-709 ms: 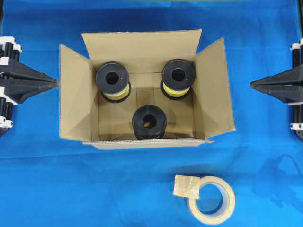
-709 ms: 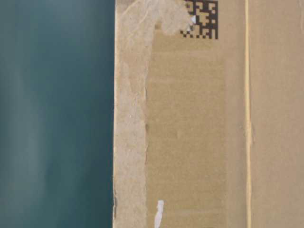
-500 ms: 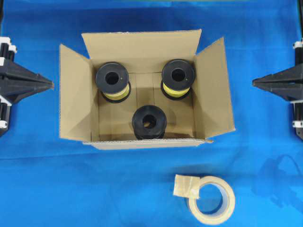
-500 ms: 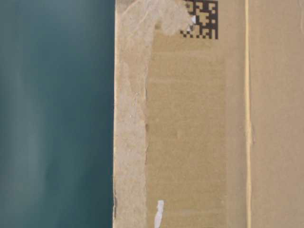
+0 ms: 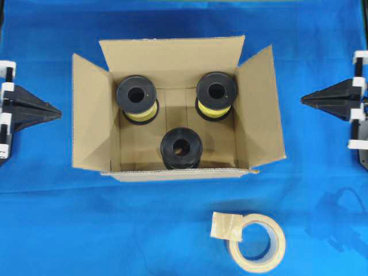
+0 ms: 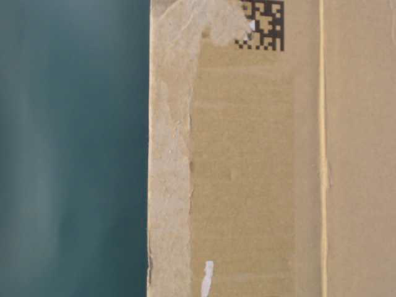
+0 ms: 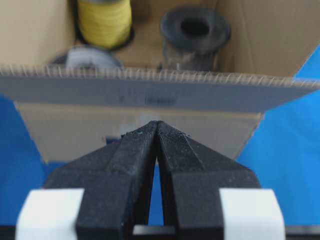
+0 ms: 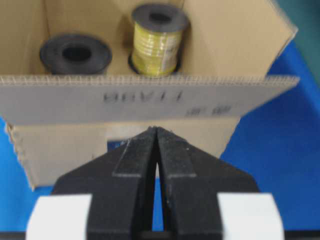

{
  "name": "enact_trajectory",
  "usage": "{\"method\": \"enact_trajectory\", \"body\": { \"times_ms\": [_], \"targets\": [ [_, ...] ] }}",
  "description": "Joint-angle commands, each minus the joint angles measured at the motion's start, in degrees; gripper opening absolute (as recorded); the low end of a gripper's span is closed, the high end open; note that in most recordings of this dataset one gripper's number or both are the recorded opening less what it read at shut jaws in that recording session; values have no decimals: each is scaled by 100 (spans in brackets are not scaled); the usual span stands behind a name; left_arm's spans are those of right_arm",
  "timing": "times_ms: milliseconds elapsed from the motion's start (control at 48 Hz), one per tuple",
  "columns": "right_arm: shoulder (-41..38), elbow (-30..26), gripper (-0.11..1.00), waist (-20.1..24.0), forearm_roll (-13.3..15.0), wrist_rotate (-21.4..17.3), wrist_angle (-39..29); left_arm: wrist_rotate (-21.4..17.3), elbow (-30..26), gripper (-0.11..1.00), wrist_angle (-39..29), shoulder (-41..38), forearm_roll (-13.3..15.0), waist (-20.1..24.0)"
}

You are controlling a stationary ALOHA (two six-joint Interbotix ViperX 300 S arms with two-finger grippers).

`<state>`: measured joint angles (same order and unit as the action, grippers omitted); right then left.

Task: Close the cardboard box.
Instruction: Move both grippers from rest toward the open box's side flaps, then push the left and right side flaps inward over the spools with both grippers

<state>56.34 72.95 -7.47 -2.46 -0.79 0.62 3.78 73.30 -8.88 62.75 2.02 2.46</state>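
My left claw (image 5: pixel 57 111) is pinched tight, its two black tips pressed together with nothing between them. It sits out at the left side, apart from the box, and points at the left flap (image 5: pixel 91 114). My right claw (image 5: pixel 305 100) is pinched tight too, holding nothing. It sits out at the right side, apart from the box, and points at the right flap (image 5: pixel 261 109).

The cardboard box (image 5: pixel 172 60) is in the middle of the blue cloth (image 5: pixel 86 230), between my two claws. All four flaps stand open. Inside I see three black spools (image 5: pixel 181 148). Two at the back have yellow thread (image 5: pixel 141 117) on them, and one sits at the front.

From low down, the box wall fills the right part of the view, with a square black code (image 6: pixel 263 25) near the top.

A roll of pale tape (image 5: pixel 257 242) lies on the cloth in front of the box, toward the right
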Motion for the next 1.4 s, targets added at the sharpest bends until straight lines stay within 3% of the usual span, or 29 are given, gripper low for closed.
{"method": "enact_trajectory", "body": {
  "times_ms": [0, 375, 667, 896, 1376],
  "targets": [
    [-308, 44, 0, -26, -114, -9, 369, 35, 9, 0, 141, -246, 18, 18],
    [-1266, 105, 0, -18, -185, 0, 1564, 53, 185, 0, 1204, -967, 9, 9],
    [-1986, -413, 0, 9, -114, 18, 2215, -18, -18, 0, 2777, -1951, 18, 18],
    [-2760, -1037, 0, 70, 79, 35, 2584, -53, -686, 0, 2918, -2821, 18, 141],
    [-4553, -2224, 0, 158, 88, 18, 2848, -97, -1775, 0, 2988, -4474, 18, 290]
  ]
}}
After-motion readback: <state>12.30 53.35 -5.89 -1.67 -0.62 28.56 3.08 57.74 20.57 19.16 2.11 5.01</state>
